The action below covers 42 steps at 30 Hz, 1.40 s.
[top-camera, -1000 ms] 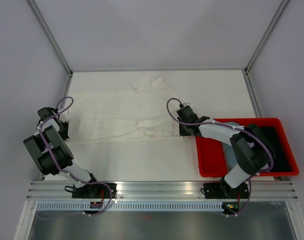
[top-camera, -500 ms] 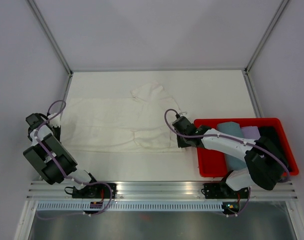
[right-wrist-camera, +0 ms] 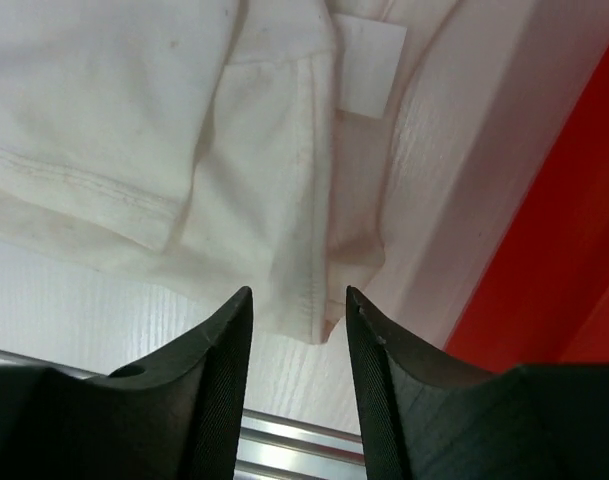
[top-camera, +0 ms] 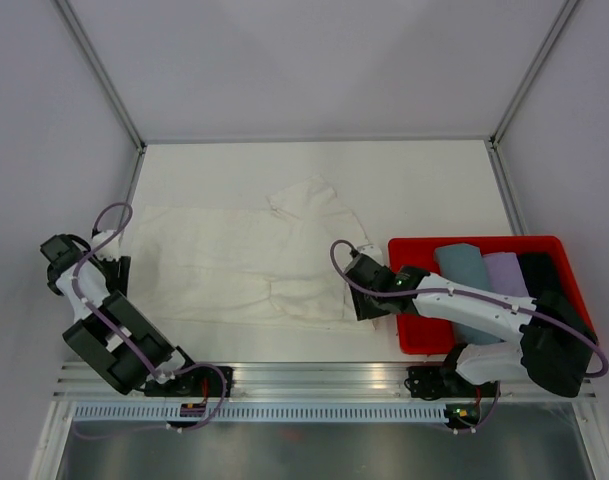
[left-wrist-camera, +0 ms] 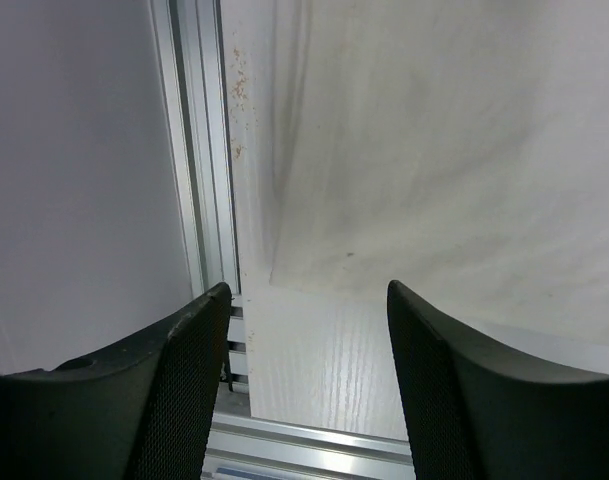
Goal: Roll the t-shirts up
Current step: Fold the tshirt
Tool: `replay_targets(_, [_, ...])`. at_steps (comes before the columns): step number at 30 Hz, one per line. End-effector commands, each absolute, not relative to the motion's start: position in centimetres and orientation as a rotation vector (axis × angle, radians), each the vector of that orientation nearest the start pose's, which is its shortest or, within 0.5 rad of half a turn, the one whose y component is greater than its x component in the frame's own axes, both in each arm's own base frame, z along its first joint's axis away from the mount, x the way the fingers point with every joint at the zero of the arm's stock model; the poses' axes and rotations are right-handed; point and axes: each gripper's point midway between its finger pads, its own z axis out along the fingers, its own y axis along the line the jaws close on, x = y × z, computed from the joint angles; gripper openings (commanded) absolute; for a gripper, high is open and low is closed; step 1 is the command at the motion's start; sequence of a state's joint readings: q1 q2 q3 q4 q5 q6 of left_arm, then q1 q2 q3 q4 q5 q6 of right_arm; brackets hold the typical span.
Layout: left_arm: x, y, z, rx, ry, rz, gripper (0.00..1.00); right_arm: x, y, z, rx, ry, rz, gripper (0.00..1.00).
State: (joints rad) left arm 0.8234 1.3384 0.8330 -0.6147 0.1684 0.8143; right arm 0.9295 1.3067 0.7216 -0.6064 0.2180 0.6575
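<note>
We see the cream t-shirt (top-camera: 234, 260) spread flat on the white table (top-camera: 414, 190). Our left gripper (left-wrist-camera: 306, 295) stands open above its near left corner, holding nothing. Our right gripper (right-wrist-camera: 299, 295), also open and empty, hovers over its right edge beside the red bin (top-camera: 408, 340), where a grey-blue shirt (top-camera: 462, 270), a lilac shirt (top-camera: 506, 275) and a black shirt (top-camera: 540, 270) lie
</note>
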Motion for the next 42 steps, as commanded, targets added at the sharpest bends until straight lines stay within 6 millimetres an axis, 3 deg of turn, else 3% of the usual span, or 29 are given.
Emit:
replay_targets(1, [21.4, 20.8, 11.2, 0.132, 2.564, 0.316, 0.70, 17.8, 21.5, 8.8, -0.323, 2.591, 0.276, 0.50])
replay_targets(2, [21.9, 20.2, 12.4, 0.149, 2.530, 0.289, 0.69, 19.0, 22.7, 11.1, -0.352, 2.532, 0.313, 0.53])
replay_targets(4, [22.9, 18.7, 14.1, 0.177, 2.475, 0.261, 0.67, 20.2, 24.0, 13.1, -0.397, 2.484, 0.334, 0.57])
replay_targets(5, [23.2, 18.0, 14.3, 0.184, 2.467, 0.250, 0.67, 21.5, 25.1, 15.4, -0.392, 2.430, 0.373, 0.59])
replay_targets(7, [24.2, 16.9, 15.0, 0.216, 2.455, 0.259, 0.67, 23.4, 26.2, 16.7, -0.458, 2.389, 0.392, 0.59])
replay_targets(8, [25.7, 15.3, 15.9, 0.236, 2.435, 0.238, 0.67, 25.9, 26.3, 18.0, -0.426, 2.361, 0.396, 0.58])
replay_targets(10, [28.2, 13.6, 17.9, 0.279, 2.399, 0.245, 0.68, 28.6, 26.8, 19.4, -0.447, 2.311, 0.424, 0.58])
replay_targets(11, [29.4, 13.0, 17.7, 0.228, 2.414, 0.208, 0.68, 31.7, 26.3, 20.1, -0.389, 2.301, 0.417, 0.58])
replay_targets(12, [30.5, 12.6, 18.3, 0.215, 2.404, 0.205, 0.68, 33.2, 26.2, 20.4, -0.397, 2.287, 0.405, 0.58])
replay_targets(13, [32.4, 12.3, 20.3, 0.214, 2.364, 0.250, 0.68, 34.9, 26.1, 20.6, -0.381, 2.274, 0.390, 0.58])
replay_targets(14, [33.7, 12.2, 20.6, 0.144, 2.358, 0.237, 0.68, 37.6, 26.0, 20.4, -0.349, 2.275, 0.363, 0.58])
replay_targets(15, [35.5, 12.4, 20.1, 0.118, 2.362, 0.233, 0.68, 39.0, 25.9, 20.1, -0.338, 2.279, 0.348, 0.58])
replay_targets(16, [37.4, 12.4, 21.5, 0.098, 2.329, 0.256, 0.68, 40.2, 26.2, 19.9, -0.340, 2.275, 0.359, 0.58])
replay_targets(17, [38.5, 12.4, 21.7, 0.053, 2.320, 0.251, 0.69, 42.3, 26.1, 18.9, -0.312, 2.290, 0.352, 0.59])
replay_targets(18, [40.3, 12.9, 20.2, 0.038, 2.341, 0.264, 0.69, 43.3, 26.1, 18.3, -0.302, 2.296, 0.360, 0.58])
replay_targets(19, [41.6, 13.6, 21.0, 0.024, 2.328, 0.338, 0.70, 44.5, 26.2, 17.9, -0.279, 2.289, 0.370, 0.57])
replay_targets(20, [42.4, 14.4, 20.6, 0.013, 2.342, 0.383, 0.70, 46.0, 25.6, 16.6, -0.251, 2.305, 0.352, 0.57])
replay_targets(21, [43.5, 15.5, 17.8, -0.008, 2.412, 0.416, 0.70, 46.8, 25.4, 16.0, -0.233, 2.308, 0.348, 0.57])
replay_targets(22, [44.5, 17.0, 18.6, -0.049, 2.393, 0.501, 0.71, 47.6, 25.4, 15.5, -0.215, 2.302, 0.351, 0.56])
replay_targets(24, [45.7, 18.2, 16.8, -0.070, 2.434, 0.546, 0.71, 49.4, 24.7, 13.5, -0.175, 2.330, 0.333, 0.56])
replay_targets(25, [46.5, 18.6, 14.8, -0.070, 2.484, 0.561, 0.71, 50.6, 24.1, 12.3, -0.150, 2.347, 0.312, 0.56])
replay_targets(28, [47.0, 19.0, 11.1, -0.045, 2.576, 0.562, 0.71, 52.3, 24.2, 9.6, -0.141, 2.376, 0.301, 0.58])
replay_targets(31, [47.2, 19.0, 9.5, -0.043, 2.606, 0.555, 0.71, 53.5, 24.9, 8.2, -0.147, 2.387, 0.306, 0.59])
replay_targets(32, [47.4, 18.9, 8.6, -0.042, 2.623, 0.543, 0.71, 53.6, 25.1, 6.2, -0.155, 2.418, 0.309, 0.59])
replay_targets(37, [47.7, 20.8, 7.1, -0.036, 2.655, 0.633, 0.72, 54.3, 25.7, 2.1, -0.137, 2.463, 0.319, 0.59])
replay_targets(42, [48.1, 20.0, 5.6, -0.033, 2.675, 0.519, 0.70, 53.6, 26.4, 0.5, -0.133, 2.488, 0.370, 0.58])
